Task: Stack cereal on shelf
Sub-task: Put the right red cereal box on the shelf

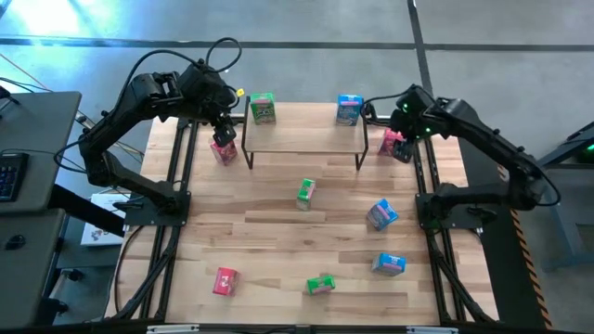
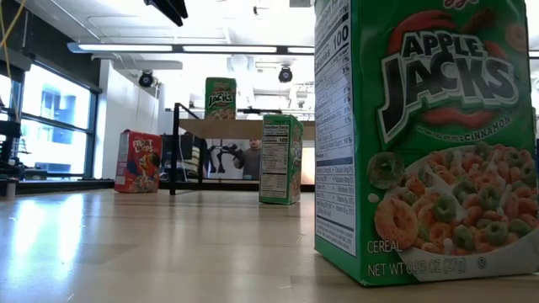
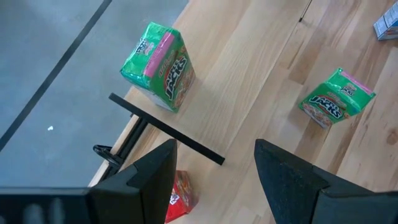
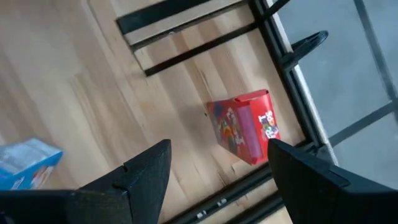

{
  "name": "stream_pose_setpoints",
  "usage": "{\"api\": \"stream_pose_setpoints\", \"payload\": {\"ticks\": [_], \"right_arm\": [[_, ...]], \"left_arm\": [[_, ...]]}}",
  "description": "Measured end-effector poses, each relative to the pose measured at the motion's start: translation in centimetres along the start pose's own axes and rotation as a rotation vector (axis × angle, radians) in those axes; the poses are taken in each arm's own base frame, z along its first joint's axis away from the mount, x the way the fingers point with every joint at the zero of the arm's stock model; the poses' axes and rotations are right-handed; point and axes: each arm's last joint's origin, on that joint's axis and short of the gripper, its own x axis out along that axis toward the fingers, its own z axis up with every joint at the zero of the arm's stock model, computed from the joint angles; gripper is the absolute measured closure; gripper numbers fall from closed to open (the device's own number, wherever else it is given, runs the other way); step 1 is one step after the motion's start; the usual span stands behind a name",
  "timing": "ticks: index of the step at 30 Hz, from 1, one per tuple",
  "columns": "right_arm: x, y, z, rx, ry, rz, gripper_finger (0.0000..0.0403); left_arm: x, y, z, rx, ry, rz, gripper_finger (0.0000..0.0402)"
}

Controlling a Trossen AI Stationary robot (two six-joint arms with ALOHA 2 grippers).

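Observation:
The shelf [image 1: 306, 137] stands at the table's far edge. A green cereal box [image 1: 263, 109] stands on its left end and a blue box [image 1: 349, 109] on its right end. My left gripper [image 1: 223, 130] hovers open above a red-pink box [image 1: 223, 151] on the table left of the shelf. In the left wrist view that red-pink box [image 3: 181, 194] shows partly behind one finger. My right gripper [image 1: 402, 130] hovers open above another red-pink box [image 1: 394, 146] right of the shelf. In the right wrist view this box [image 4: 245, 127] lies between the fingers, farther off.
More boxes are scattered on the tabletop: a green one [image 1: 305, 193] at the middle, two blue ones [image 1: 381, 214] [image 1: 389, 264] to the right, a green one [image 1: 320, 285] and a red-pink one [image 1: 225, 281] near the front edge. The black table frame [image 1: 176, 167] runs along both sides.

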Motion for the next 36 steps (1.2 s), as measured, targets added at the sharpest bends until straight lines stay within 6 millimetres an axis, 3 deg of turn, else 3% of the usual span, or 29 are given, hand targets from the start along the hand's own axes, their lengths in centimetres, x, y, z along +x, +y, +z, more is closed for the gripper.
{"api": "stream_pose_setpoints", "payload": {"ticks": [4,16,24,36], "right_arm": [[1.3,-1.1,-0.6,0.087,0.004,0.006,0.0143],[2.9,-3.9,-1.9,0.078,-0.024,-0.029,0.0143],[5.1,-4.3,-2.8,0.059,0.023,0.020,0.0143],[6.6,-5.0,-2.0,0.007,0.027,0.008,0.0144]], "left_arm": [[0.0,0.0,0.0,0.000,0.000,0.000,0.0195],[0.0,0.0,0.0,0.000,0.000,0.000,0.0195],[0.0,0.0,0.2,-0.004,-0.024,0.001,0.0195],[0.0,0.0,0.2,-0.005,-0.024,0.001,0.0195]]}}
